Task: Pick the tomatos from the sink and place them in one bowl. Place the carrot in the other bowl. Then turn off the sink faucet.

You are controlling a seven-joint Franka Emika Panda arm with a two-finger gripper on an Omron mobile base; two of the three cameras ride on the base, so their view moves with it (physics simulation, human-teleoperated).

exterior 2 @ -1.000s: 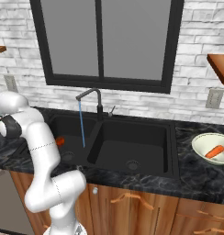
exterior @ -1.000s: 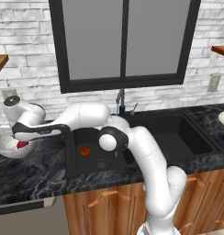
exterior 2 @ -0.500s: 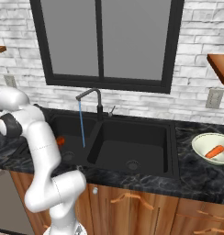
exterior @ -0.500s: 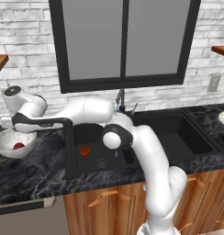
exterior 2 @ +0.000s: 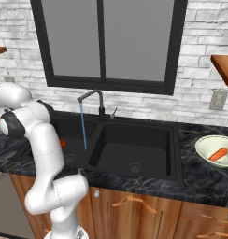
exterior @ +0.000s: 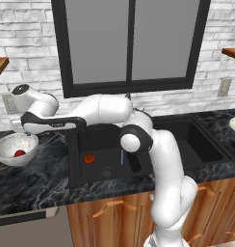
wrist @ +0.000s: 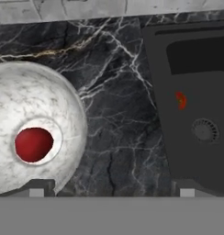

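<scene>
- Over at the far left of the dark marbled counter [exterior: 37, 185], the hand [exterior: 24, 129] hangs just above the mottled grey-white bowl [exterior: 13, 147], clear of its rim.
- Its two finger tips [wrist: 36, 188] stand spread about as wide as they go, one over the near edge of the bowl and the other over the sink's edge, and nothing sits between them.
- Down in the bottom of that bowl lies one red tomato [wrist: 34, 144], free of the hand.
- From the left base view the same tomato shows as a small red spot low inside the bowl.
- Across in the black sink [exterior: 97, 144], the second tomato [exterior: 89, 157], more orange-red, rests on the floor of the left basin, just beside the round drain [exterior: 107, 171].
- The hand view shows it too, small and well apart from the bowl, with bare marbled stone between them.
- Behind the basins the faucet [exterior 2: 91, 98] reaches out over the left basin, and a thin blue stream [exterior 2: 82, 126] drops from its tip.
- Far to the right on the counter, the pale cream-greenish bowl [exterior 2: 207, 142] holds the carrot [exterior 2: 218, 154], which lies tilted against its inner wall.
</scene>
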